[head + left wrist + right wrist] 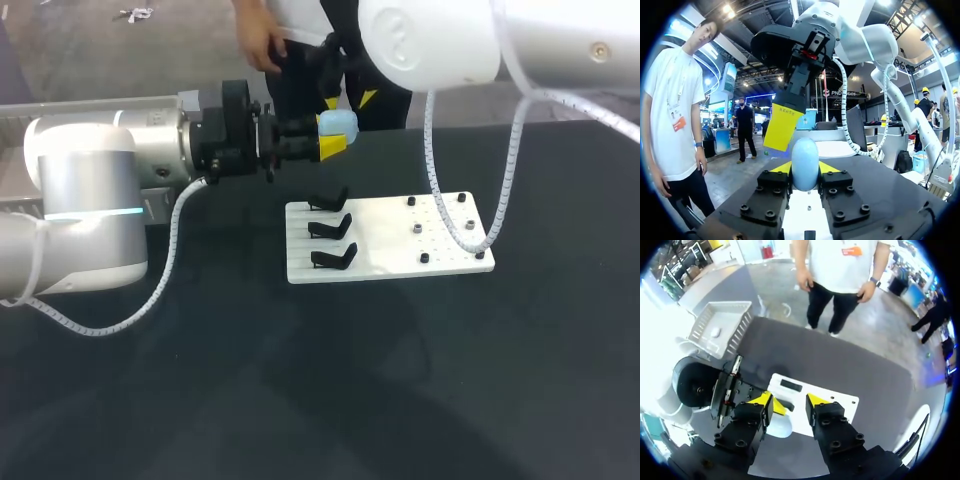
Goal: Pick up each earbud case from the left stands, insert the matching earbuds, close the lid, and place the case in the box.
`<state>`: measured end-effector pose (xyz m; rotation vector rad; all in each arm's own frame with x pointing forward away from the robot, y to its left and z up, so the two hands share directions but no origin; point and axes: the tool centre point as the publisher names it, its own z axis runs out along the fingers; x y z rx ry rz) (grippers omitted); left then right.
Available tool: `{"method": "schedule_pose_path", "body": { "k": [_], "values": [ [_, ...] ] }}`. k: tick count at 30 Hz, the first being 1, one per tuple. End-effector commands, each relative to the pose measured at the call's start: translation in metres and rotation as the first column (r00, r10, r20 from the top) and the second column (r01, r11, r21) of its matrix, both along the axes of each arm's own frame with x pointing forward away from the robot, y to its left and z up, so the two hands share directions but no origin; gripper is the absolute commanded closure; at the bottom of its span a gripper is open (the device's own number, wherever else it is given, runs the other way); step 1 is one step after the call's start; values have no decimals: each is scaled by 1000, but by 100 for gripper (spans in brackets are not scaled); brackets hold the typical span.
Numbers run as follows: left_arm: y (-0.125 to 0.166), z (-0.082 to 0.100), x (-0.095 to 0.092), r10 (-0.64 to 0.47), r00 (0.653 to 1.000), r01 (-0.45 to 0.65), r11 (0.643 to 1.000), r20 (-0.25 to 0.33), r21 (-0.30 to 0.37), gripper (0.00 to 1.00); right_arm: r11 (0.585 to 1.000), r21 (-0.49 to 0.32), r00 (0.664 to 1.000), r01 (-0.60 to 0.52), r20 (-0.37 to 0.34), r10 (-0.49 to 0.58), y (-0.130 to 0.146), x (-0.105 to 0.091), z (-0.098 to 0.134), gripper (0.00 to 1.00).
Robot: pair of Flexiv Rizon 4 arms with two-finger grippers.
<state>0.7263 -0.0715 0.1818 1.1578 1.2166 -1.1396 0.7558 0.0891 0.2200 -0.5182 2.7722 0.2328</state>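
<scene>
- Left gripper [805,170] clamps the pale blue, egg-shaped plastic earbud case [805,155] between its two yellow tips, one on each flank, up in the air over the table's far side.
- Long axis of the case runs out along the left fingers, with its rounded end poking past the tips. Whether the lid is open, I can't tell from here.
- Right gripper [790,402] hangs directly over it, fingers spread fairly wide and holding nothing. The case sits just under and beside one of its tips, not between them.
- So the right arm is the free hand, and it's right there. By my reading it needs a small sideways shift before it can straddle the case.
- Below, a little nearer the robot, lies the white rectangular board [390,255]. Three black angled stands [330,228] sit in a column at its left end, all bare, and small dark studs [424,258] dot its right.
- Grey perforated box [722,304] sits off beyond the left arm, with a small white thing already in it.
- In the way: the left fingers cover the case's flanks, and the right arm's white coiled cable [431,150] droops onto the board's right end.
</scene>
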Motion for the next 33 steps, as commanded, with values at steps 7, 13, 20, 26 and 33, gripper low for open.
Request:
{"method": "schedule_pose_path", "body": {
  "k": [7,13,20,26,33],
  "values": [
    [38,25,11,75,996,-74,997,55,-21,100,993,81,990,82,106,-90,-27,-18,33,0],
    [92,51,24,167,979,-167,986,117,-14,100,992,75,990,104,87,-110,-27,-28,30,0],
    [174,66,40,319,932,-326,945,174,10,100,986,96,989,139,34,-143,-22,-38,17,0],
    [232,61,56,417,890,-430,902,184,38,100,982,106,988,156,-12,-156,-11,-47,7,0],
    [282,26,74,509,848,-523,849,143,75,100,976,123,983,181,-52,-175,-1,-54,-2,0]
  ]
}}
